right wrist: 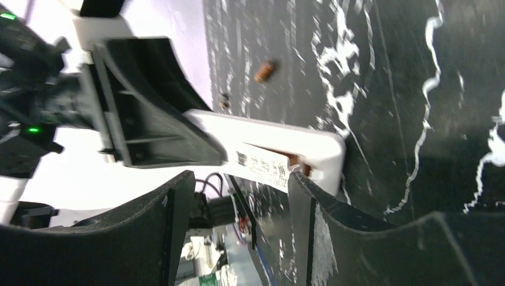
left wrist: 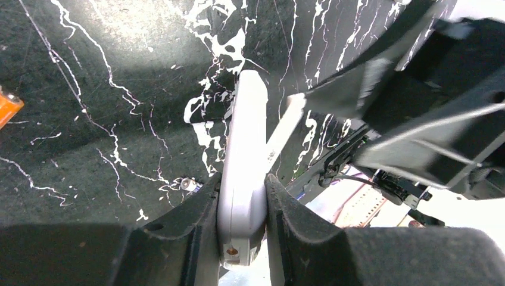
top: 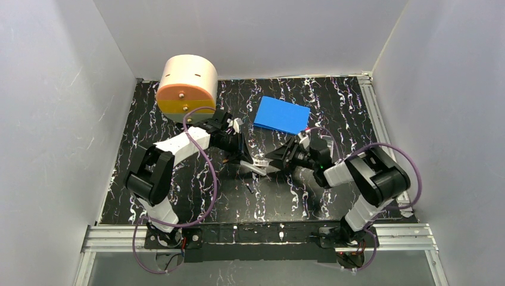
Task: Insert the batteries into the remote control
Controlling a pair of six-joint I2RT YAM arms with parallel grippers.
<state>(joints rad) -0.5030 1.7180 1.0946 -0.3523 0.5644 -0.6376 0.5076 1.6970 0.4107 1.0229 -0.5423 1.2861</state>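
My left gripper [top: 245,158] [left wrist: 241,192] is shut on one end of a white remote control [left wrist: 248,119], held edge-up above the black marbled mat [top: 178,196]. The remote also shows in the right wrist view [right wrist: 268,136], its open battery bay with a copper contact facing my right gripper [right wrist: 241,186]. My right gripper [top: 275,159] is open and empty, one fingertip [right wrist: 299,180] at the remote's free end. An orange battery [left wrist: 7,108] and a silver-tipped one [left wrist: 190,185] lie on the mat. The right wrist view shows an orange-brown battery [right wrist: 264,70] and a dark one [right wrist: 224,102].
A round beige and orange drum [top: 186,87] stands at the back left. A flat blue box [top: 281,114] lies at the back middle. White walls close in the mat on three sides, and a metal rail [top: 256,235] runs along the near edge.
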